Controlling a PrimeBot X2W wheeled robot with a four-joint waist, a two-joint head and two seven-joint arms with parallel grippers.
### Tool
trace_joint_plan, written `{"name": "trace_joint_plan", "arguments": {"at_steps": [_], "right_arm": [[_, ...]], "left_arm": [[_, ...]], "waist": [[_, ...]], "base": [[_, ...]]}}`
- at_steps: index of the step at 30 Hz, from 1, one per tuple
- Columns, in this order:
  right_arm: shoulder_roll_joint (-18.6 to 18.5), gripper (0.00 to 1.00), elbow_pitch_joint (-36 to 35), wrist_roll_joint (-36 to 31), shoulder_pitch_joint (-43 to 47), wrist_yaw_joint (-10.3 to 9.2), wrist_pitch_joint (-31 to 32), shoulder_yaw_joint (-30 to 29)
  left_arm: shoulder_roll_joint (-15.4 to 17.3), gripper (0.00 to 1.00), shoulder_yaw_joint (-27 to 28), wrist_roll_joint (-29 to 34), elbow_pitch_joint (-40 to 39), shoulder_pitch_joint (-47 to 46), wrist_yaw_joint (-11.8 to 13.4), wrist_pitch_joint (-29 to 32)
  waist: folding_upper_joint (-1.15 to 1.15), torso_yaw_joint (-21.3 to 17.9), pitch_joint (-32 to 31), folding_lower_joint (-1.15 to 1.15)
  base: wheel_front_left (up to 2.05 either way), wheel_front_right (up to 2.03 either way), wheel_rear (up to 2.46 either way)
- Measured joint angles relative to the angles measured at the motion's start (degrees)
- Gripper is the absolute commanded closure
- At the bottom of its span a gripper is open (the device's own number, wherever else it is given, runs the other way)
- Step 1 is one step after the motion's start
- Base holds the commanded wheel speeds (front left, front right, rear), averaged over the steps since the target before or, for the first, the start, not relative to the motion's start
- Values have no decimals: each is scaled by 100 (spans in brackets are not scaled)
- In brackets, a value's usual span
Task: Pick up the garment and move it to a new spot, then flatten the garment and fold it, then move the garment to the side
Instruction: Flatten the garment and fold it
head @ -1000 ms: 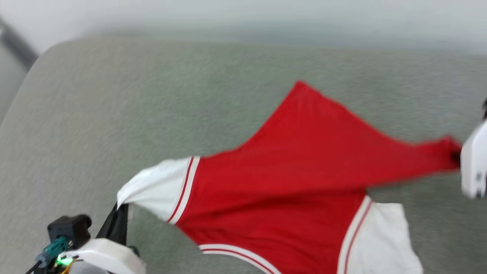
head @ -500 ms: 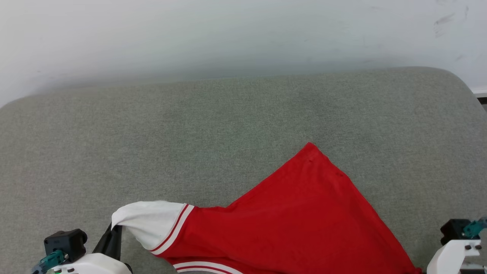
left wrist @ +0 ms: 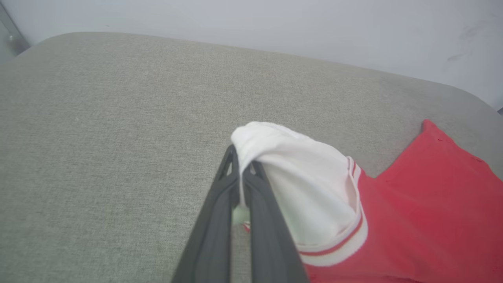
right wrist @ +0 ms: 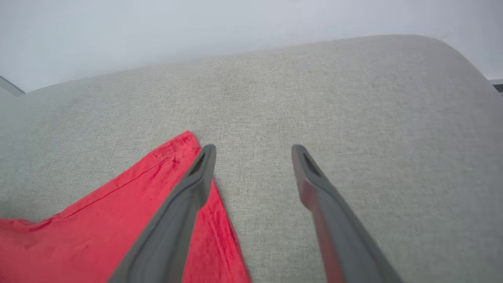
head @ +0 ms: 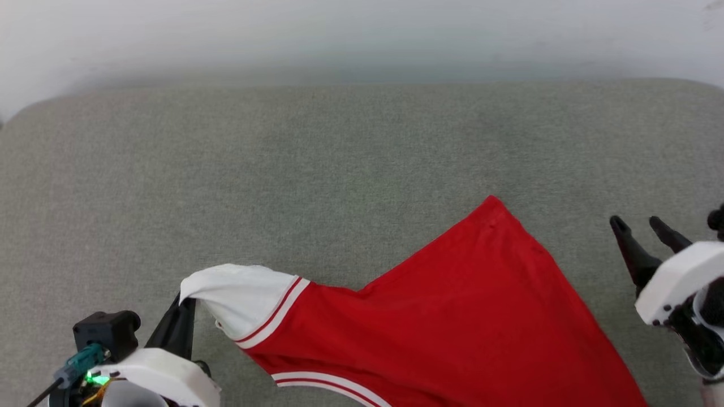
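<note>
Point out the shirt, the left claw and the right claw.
shirt (head: 452, 316): head view, on its red body.
left claw (left wrist: 240, 165): left wrist view, between the tips, shut on the shirt.
right claw (right wrist: 254, 148): right wrist view, midway between the open tips.

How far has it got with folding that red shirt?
Looks done: the garment lies on the grey cushion, not flat. In hand: left gripper shut on its white sleeve; right gripper open, empty, beside the red corner. Left: flattening, folding, moving aside.
</note>
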Motion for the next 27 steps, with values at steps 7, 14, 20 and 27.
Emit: {"name": "trace_joint_plan", "arguments": {"at_steps": [7,14,20,27], "right_arm": [[-421,0,610,203,-1285,0,1139,810],[-491,0,835,201,-2224,0,2853,1347],[-433,0,1246,164,-2475,0,3311,1543],[-495,100,1373,332,-2570,-1,3512,1715]], "left_arm": [[-114,100,-144,191,-101,-516,-118,-77],[-287,100,-322,321,-74,-988,-264,-156],[-443,100,-422,356,116,-1269,-425,-240],[-561,100,-455,298,328,-1341,-508,-333]], "waist": [[0,299,568,1],[0,628,1123,1],[0,893,1462,2],[0,992,1540,1]], "base": [[0,0,0],[0,0,0],[0,0,0],[0,0,0]]}}
